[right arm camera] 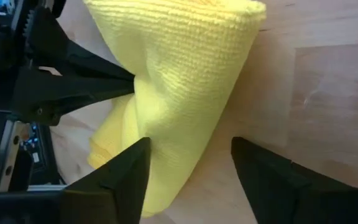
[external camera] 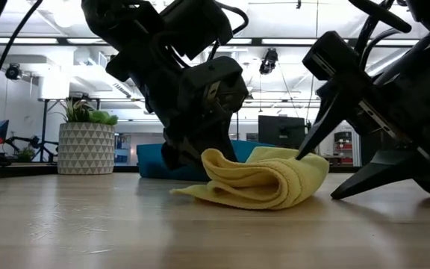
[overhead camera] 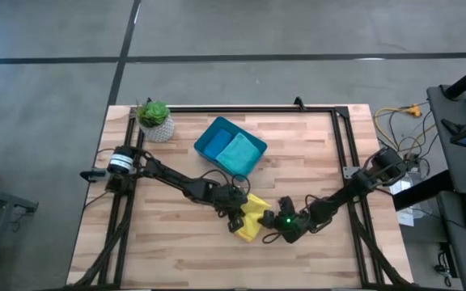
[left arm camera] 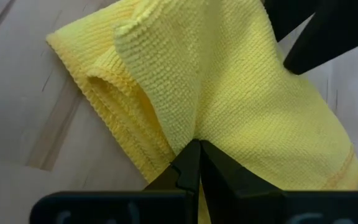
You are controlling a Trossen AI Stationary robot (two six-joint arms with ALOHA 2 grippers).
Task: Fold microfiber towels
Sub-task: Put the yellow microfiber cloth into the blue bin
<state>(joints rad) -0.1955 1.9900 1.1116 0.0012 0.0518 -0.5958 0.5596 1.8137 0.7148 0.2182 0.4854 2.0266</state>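
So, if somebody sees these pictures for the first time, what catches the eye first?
First the yellow towel, half folded, near the table's middle front, with both grippers on it. The left gripper is shut on its edge, the right gripper stands open beside it. Behind sits a blue bin holding a teal towel.

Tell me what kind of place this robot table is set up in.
Most likely a robotics lab or workshop. The wooden table stands on a bare concrete floor, loose cables trail off its right side, and the low view shows an open room with ceiling lights and monitors behind.
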